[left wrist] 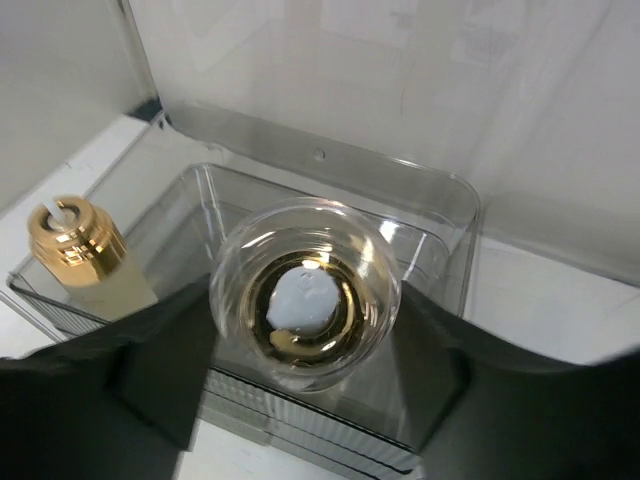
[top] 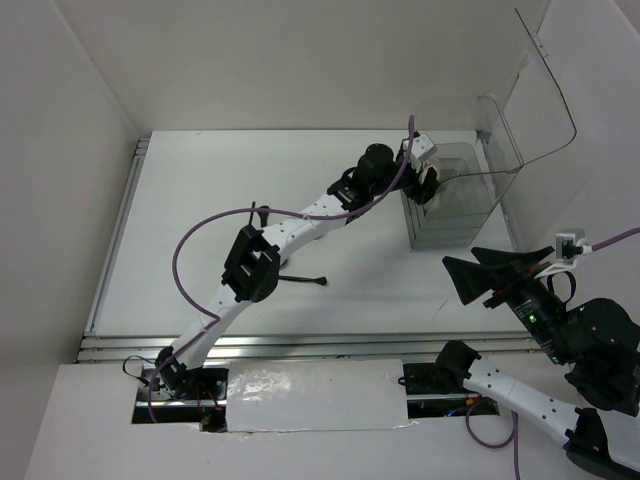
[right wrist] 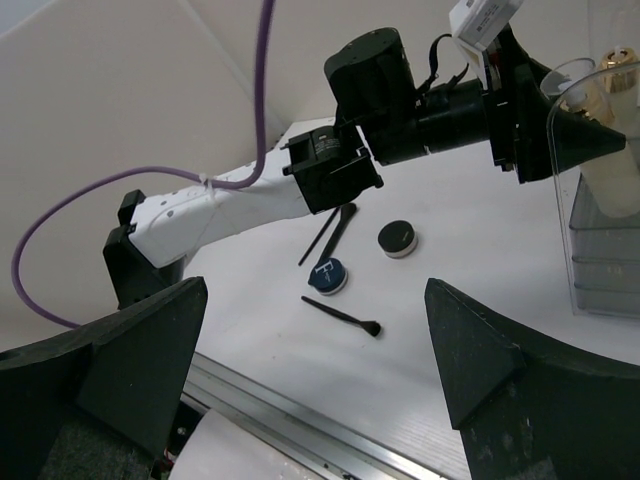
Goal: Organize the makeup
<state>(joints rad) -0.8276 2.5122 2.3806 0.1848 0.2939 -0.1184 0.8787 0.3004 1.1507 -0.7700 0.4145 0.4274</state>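
Your left gripper (top: 430, 178) hung over the box (left wrist: 440, 200), its fingers either side of a bottle (left wrist: 305, 300) with a clear cap. They sat so close to the cap that I cannot tell whether they gripped it or had let go. That bottle stood upright inside the box, and a second bottle (left wrist: 80, 245), gold-capped, stood upright in the same box, apart from it at the far end.

Your right gripper (top: 478, 282) was spread wide with nothing in it, near the table's (right wrist: 480, 300) front edge. On the table lay the black compact (right wrist: 397, 238), the blue compact (right wrist: 327, 275) near it, one brush (right wrist: 342, 316) just beside the blue one, and one thin pencil and a second, thicker brush under your left arm.
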